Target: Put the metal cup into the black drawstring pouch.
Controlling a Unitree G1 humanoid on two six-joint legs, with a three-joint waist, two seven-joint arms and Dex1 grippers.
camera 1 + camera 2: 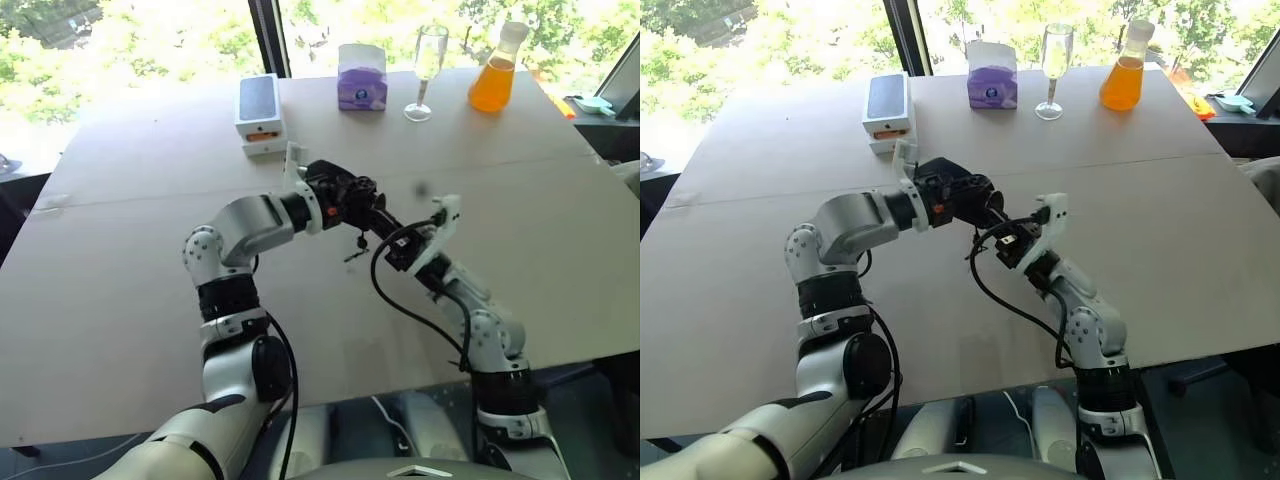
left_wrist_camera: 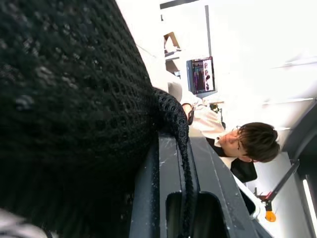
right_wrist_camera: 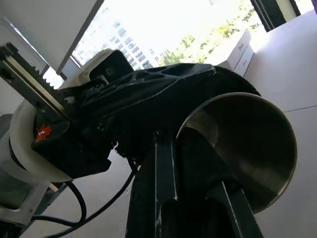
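You are at the insertion step: both arms are raised above the desk and meet near its middle, with the cup already mostly inside the bag. Your left claw is clenched on the black drawstring pouch, whose knitted fabric bunches around its fingers in the left wrist view, and a thin cord with a small bead hangs below it. Your right claw is clenched on the metal cup; the right wrist view shows one finger reaching inside the cup's rim, and the cup's open mouth faces the camera while the pouch shows just behind it. I cannot tell from these views whether the pouch's mouth is spread or which way it faces. As I judge it, your next move calls for letting go of the cup's rim, keeping the left grip firm so the fabric does not fold shut, then pushing the cup the rest of the way in. The soft fabric may collapse or snag on the rim, so go gently.
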